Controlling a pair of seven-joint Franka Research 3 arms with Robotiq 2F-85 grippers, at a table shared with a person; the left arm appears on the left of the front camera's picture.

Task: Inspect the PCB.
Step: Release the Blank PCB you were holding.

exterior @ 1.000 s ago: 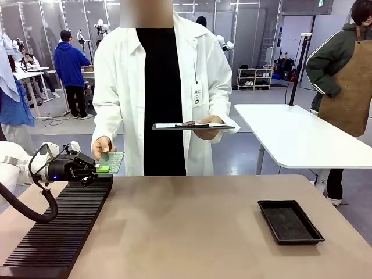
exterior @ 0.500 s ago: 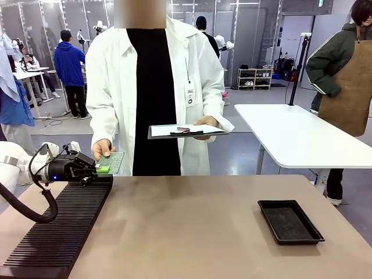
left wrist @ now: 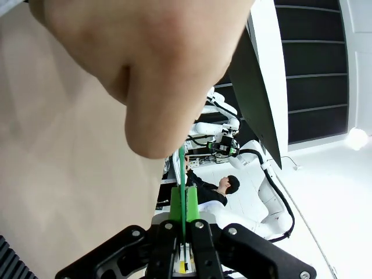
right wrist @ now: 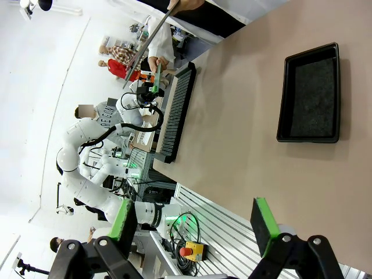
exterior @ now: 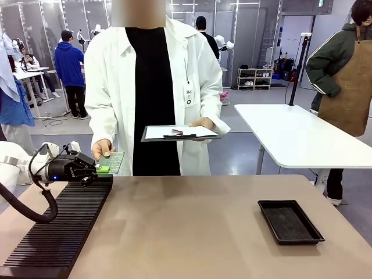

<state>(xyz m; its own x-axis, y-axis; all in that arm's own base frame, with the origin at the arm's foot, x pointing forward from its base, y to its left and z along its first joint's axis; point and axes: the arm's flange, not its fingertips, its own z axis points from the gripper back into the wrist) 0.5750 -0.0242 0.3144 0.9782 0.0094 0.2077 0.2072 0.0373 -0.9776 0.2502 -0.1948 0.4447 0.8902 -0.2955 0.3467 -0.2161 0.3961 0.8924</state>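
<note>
PCB (exterior: 112,162) hangs over the table's (exterior: 192,224) far left corner, clamped in the left hand (exterior: 103,169), and the person's hand (exterior: 102,147) looks like it's pinching the far edge too. The right hand (right wrist: 193,224) is spread wide open above the table.

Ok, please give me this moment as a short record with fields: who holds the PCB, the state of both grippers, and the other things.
PCB: over the table's far left edge, held at both ends
held by: left gripper and the person's hand
left gripper state: shut on the PCB's edge
right gripper: open, holding nothing
person's other hand: carries a clipboard
on table: black slotted rack at left, black tray at right
</note>
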